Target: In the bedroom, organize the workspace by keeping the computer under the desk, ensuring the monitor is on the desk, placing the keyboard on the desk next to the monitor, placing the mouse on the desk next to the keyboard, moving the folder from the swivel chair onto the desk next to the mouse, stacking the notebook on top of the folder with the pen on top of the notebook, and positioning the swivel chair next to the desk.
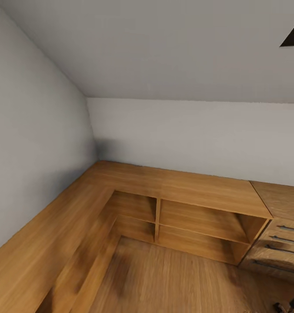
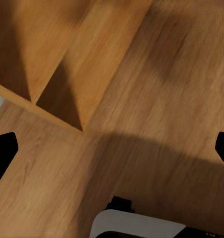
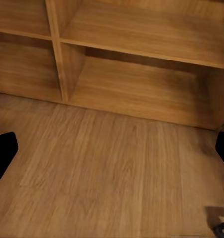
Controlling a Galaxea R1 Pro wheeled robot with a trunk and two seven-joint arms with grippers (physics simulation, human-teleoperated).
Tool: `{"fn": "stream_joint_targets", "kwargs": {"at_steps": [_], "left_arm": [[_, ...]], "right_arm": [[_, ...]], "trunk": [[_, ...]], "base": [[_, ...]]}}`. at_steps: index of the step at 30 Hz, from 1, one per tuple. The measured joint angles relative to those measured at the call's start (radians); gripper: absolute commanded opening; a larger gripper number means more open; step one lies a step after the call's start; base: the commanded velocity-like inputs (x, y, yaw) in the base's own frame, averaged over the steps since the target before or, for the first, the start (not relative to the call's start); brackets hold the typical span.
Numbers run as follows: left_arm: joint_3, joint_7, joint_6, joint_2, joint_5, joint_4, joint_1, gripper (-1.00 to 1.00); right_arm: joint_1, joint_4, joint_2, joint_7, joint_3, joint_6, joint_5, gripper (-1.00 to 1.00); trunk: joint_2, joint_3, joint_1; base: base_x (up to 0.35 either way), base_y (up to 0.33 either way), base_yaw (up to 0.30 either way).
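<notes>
I face a room corner with an L-shaped low wooden shelf unit (image 1: 182, 187) under grey walls. In the left wrist view my left gripper (image 2: 112, 151) is open, its dark fingertips (image 2: 3, 153) wide apart at the frame's sides over the wooden floor (image 2: 156, 99) beside a shelf divider. In the right wrist view my right gripper (image 3: 112, 151) is open too, its fingertips (image 3: 2, 153) spread above the floor (image 3: 107, 168) in front of bare shelf compartments (image 3: 141, 84).
A drawer cabinet (image 1: 279, 243) with dark handles adjoins the shelves at the right. The shelf run continues along the left wall (image 1: 29, 143). Wooden floor (image 1: 173, 282) lies in front. My white and black base (image 2: 136, 225) shows below the left gripper.
</notes>
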Motion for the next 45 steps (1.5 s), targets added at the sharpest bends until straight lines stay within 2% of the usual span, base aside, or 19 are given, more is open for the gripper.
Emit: {"fn": "stream_joint_targets", "kwargs": {"at_steps": [11, 22, 33, 45], "left_arm": [[-0.002, -0.026, 0.001, 0.000, 0.000, 0.012, 0.000, 1.00], [-0.003, -0.028, 0.003, -0.001, 0.000, 0.013, 0.000, 1.00], [-0.003, -0.029, 0.002, -0.001, 0.000, 0.014, 0.000, 1.00], [-0.003, -0.029, 0.003, -0.001, 0.000, 0.014, 0.000, 1.00]], "right_arm": [[0.000, 0.000, 0.001, 0.000, 0.001, 0.001, 0.000, 1.00], [0.000, 0.000, -0.001, -0.002, -0.002, -0.002, -0.002, 1.00], [-0.001, -0.001, 0.000, -0.002, -0.001, -0.002, -0.001, 1.00], [0.000, -0.001, -0.001, -0.001, -0.002, -0.003, 0.000, 1.00]], "trunk": [[0.000, 0.000, -0.001], [0.000, 0.000, 0.000], [0.000, 0.000, 0.000], [0.000, 0.000, 0.000]], "base": [[0.224, 0.000, -0.283], [0.296, -0.083, -0.298], [0.070, -0.041, -0.299], [0.291, 0.000, -0.299]]}}
